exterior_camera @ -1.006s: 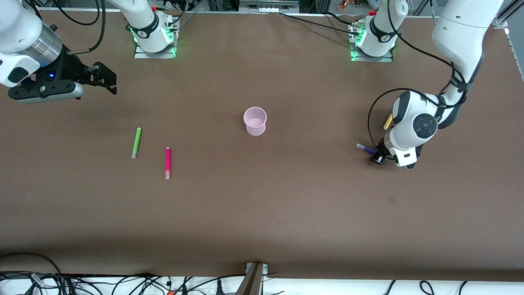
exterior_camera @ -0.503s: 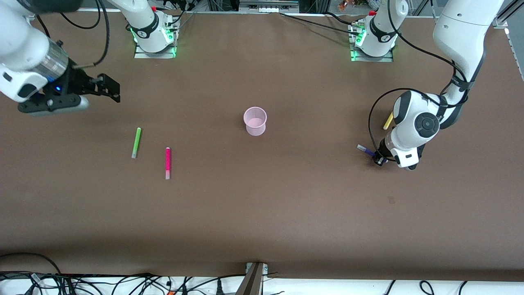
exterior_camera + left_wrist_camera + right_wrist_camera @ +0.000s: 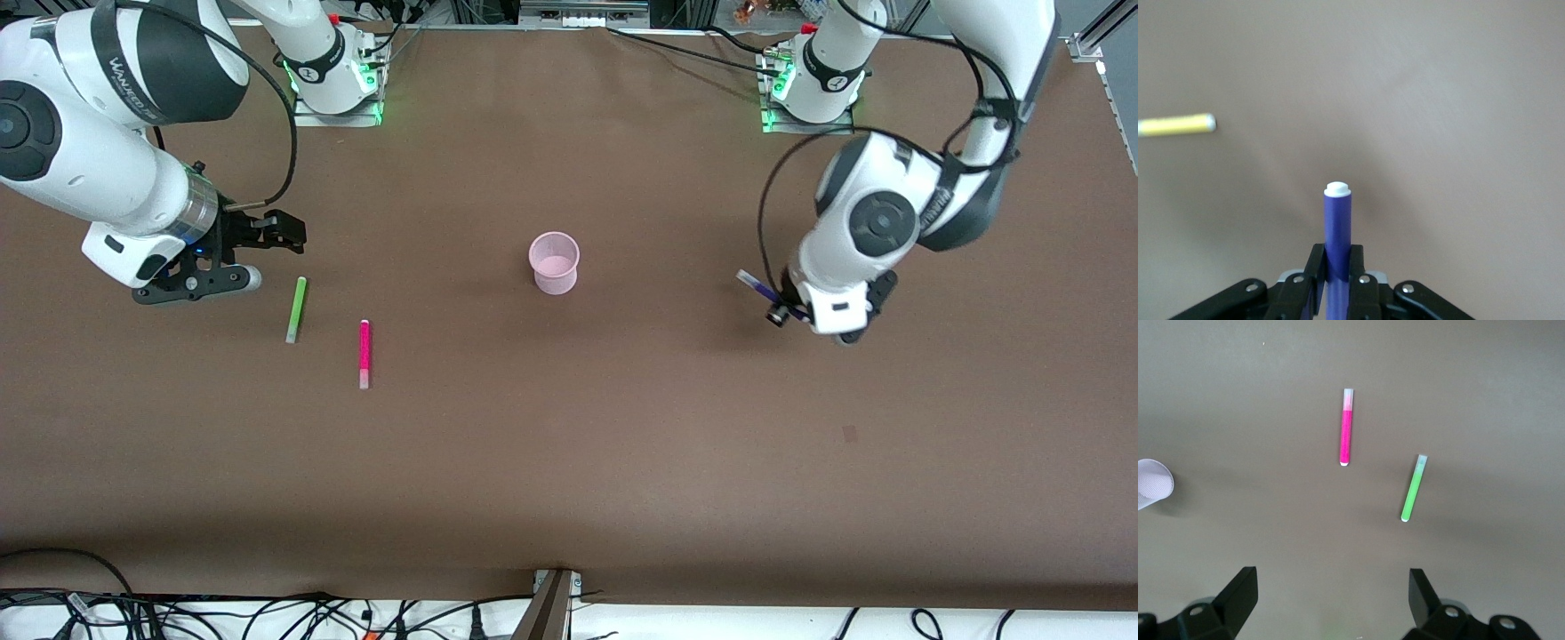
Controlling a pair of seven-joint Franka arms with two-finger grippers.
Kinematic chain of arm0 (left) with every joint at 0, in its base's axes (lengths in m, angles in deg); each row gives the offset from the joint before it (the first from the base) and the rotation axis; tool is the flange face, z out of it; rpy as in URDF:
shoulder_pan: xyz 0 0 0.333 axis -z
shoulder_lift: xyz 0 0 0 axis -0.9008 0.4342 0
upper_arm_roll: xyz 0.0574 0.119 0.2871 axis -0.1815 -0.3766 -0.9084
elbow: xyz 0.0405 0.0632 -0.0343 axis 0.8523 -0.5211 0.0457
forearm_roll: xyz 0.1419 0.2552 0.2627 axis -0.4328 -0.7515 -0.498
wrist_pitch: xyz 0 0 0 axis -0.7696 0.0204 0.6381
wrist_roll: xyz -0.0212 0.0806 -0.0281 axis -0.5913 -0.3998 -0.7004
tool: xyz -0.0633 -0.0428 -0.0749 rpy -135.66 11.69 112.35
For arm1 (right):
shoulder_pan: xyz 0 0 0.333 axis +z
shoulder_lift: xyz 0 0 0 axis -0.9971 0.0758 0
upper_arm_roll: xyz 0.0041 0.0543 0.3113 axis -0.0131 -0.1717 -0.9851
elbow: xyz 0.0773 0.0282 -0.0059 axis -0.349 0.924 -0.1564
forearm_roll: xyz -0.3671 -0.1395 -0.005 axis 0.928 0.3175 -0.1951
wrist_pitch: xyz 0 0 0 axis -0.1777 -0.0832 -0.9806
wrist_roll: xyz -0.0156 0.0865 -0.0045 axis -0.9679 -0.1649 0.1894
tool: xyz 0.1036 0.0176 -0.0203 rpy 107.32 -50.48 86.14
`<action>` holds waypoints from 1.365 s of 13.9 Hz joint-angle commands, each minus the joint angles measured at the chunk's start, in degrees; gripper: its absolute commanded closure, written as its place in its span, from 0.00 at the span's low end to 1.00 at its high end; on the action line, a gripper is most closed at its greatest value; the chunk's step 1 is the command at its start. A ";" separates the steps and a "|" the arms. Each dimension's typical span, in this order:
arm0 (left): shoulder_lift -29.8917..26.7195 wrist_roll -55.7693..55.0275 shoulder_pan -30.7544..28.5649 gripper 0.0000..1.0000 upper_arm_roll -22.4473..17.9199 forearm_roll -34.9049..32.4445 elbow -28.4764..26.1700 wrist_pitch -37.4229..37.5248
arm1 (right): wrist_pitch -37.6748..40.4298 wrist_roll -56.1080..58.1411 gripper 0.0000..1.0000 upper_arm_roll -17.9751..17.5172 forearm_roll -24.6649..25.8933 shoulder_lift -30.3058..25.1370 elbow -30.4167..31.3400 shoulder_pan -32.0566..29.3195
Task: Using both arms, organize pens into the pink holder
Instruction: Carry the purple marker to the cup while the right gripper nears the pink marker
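Pink holder [image 3: 554, 261] upright mid-table, mouth up, nothing visible inside; the reference point for everything else.

Toward the left arm's end of the table from the holder: left gripper [image 3: 779, 313] in the air, fingers pinched on the dark purple pen [image 3: 754, 284]. In the left wrist view, purple pen [image 3: 1337, 230] clamped between the two fingers [image 3: 1314, 270] low on its barrel, white end projecting well clear. Probably gripped that way so the free end can go into the holder first. Pen tilted, not upright, in the front view. Yellow pen [image 3: 1177, 125] lying flat on the table, seen only in the left wrist view; in the front view hidden by the arm, so its place relative to the holder cannot be told beyond being at the same end.

Toward the right arm's end from the holder: right gripper [image 3: 277, 233], fingers spread wide and empty, high over the table just beside the lime green pen's [image 3: 295, 308] end that lies farther from the front camera. Hot pink pen [image 3: 364, 353] between green pen and holder, nearer the front camera than both. Both lying flat, apart from each other, roughly parallel. In the right wrist view, spread right gripper [image 3: 1331, 593] framing bare table short of both pens, holder rim [image 3: 1151, 483] at the edge. Likely lining up on the green pen, the closer of the two.

Task barely under way: one pen lifted, three on the table, none in the holder.
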 commanded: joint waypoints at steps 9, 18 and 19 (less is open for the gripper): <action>2.68 -43.94 20.74 1.00 7.72 -22.44 7.17 1.98 | -26.34 -0.94 0.00 0.19 -1.29 6.16 17.97 0.21; 20.35 -62.09 35.18 1.00 6.67 -49.88 19.99 13.93 | -47.31 -0.86 0.27 -0.07 -4.98 17.25 25.82 0.29; 20.71 -62.53 35.88 1.00 5.97 -50.77 20.79 13.93 | -47.92 -0.68 0.36 -0.08 -4.98 17.87 25.82 0.29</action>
